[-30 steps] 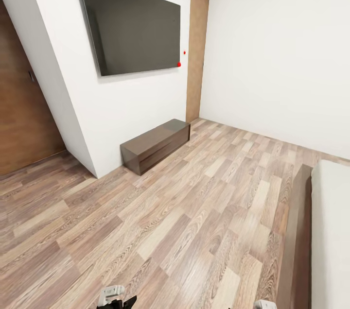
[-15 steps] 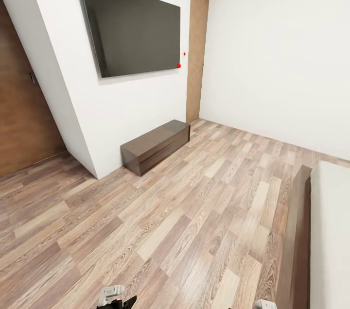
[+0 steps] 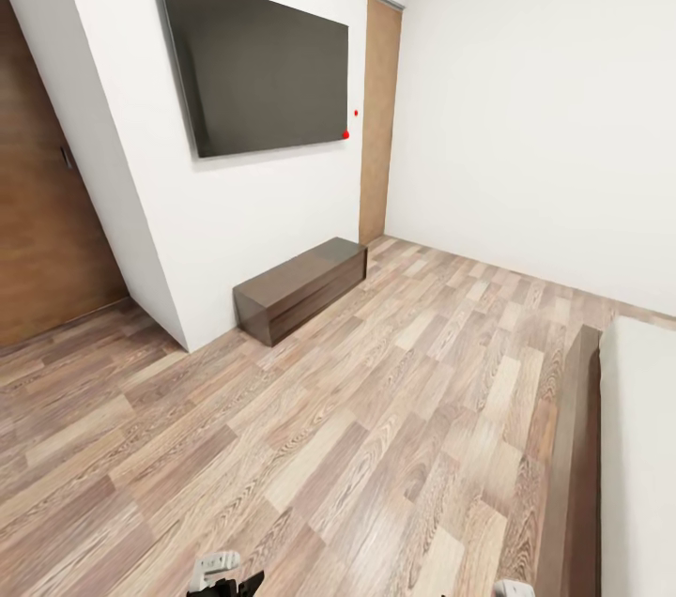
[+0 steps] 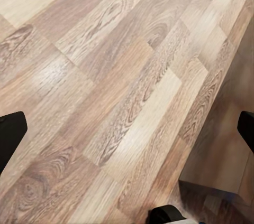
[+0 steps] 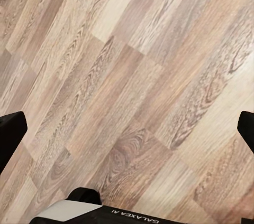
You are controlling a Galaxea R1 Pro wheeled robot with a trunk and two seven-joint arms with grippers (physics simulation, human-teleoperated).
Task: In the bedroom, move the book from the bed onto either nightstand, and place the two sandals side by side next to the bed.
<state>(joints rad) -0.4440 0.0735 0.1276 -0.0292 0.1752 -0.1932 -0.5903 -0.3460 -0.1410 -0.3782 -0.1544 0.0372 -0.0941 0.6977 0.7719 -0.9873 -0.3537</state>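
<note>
Bed (image 3: 631,447) at the head view's right edge, dark frame and pale mattress, wood floor (image 3: 357,428) before it, low wall cabinet (image 3: 300,287) under a wall screen (image 3: 258,62), left pincer (image 4: 127,129) spread wide, right pincer (image 5: 127,129) spread wide, both over bare floor

Wood-plank floor (image 3: 376,409), long low dark cabinet (image 3: 300,287) standing against the wall, bed (image 3: 601,447) edge at right, mattress bare.

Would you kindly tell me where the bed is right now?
In the head view the bed sits at the lower right edge, its dark frame bordering the wood floor, across the room from the low cabinet under the wall TV.
</note>
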